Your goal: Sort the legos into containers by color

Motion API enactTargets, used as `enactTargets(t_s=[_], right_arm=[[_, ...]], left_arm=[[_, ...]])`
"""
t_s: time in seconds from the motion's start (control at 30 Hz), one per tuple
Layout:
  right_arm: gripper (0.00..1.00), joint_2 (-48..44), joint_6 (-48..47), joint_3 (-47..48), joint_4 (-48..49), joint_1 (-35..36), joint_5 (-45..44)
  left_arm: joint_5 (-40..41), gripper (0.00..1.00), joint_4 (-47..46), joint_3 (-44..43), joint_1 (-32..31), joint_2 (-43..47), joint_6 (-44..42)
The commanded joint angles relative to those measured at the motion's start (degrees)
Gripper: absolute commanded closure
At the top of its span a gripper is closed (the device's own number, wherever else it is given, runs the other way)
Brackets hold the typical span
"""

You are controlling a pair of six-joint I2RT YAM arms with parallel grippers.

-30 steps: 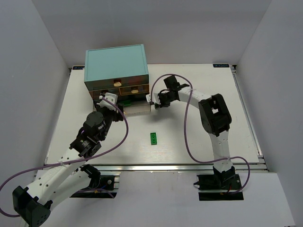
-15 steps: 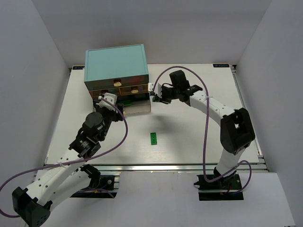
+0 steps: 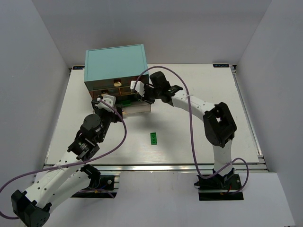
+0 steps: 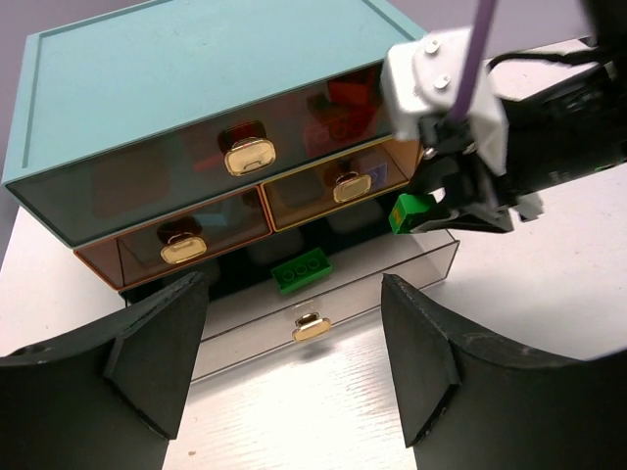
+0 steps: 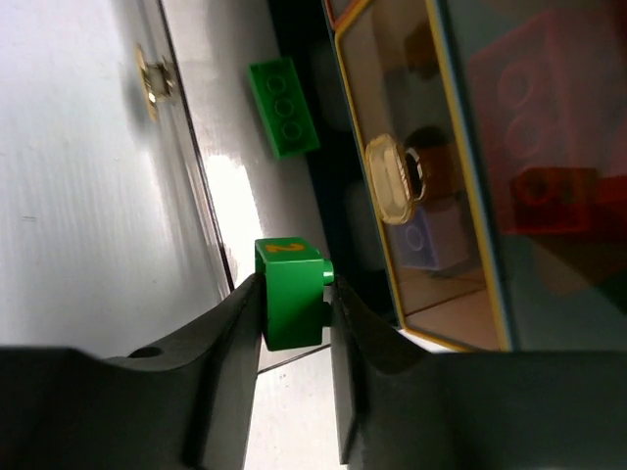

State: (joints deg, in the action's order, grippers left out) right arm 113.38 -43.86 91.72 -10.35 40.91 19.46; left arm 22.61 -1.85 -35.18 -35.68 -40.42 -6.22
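Lego point(image 3: 153, 138), green, lies flat, long axis running near-to-far.

The right hand point(image 3: 138, 91) has swung left from beside the cabinet's point(image 3: 115, 64) right corner to its front. It now sits over the right end of the pulled-out bottom drawer point(image 4: 436, 257), a small green brick point(image 5: 290, 269) pinched between its fingers. Behind it the right arm's elbow point(image 3: 220, 124) swung outward, then came partway back, and the purple cable point(image 3: 190, 127) now arches over the forearm.
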Motion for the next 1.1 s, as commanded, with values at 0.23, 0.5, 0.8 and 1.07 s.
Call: enactTargets(t_s=[0.23, 0.5, 0.8, 1.07], right_arm=[[0.39, 1.84, 2.37, 3.38, 3.05, 0.49, -4.52], [0.45, -11.82, 5.7, -8.29, 7.43, 0.14, -4.52], [0.72, -35.83, 37.14, -24.83, -5.18, -5.48, -7.27], [0.72, -53.69, 39.54, -43.11, 1.29, -14.87, -6.29]], left_arm=[[-5.64, 0.19, -1.67, 0.72, 0.26, 1.57, -0.46], [-21.8, 0.47, -3.52, 3.27, 0.26, 4.04, 1.03], [-37.63, 0.29, -1.59, -1.81, -0.27, -8.77, 8.76], [-39.94, 0.44, 11.42, -18.69, -7.18, -34.61, 28.6]])
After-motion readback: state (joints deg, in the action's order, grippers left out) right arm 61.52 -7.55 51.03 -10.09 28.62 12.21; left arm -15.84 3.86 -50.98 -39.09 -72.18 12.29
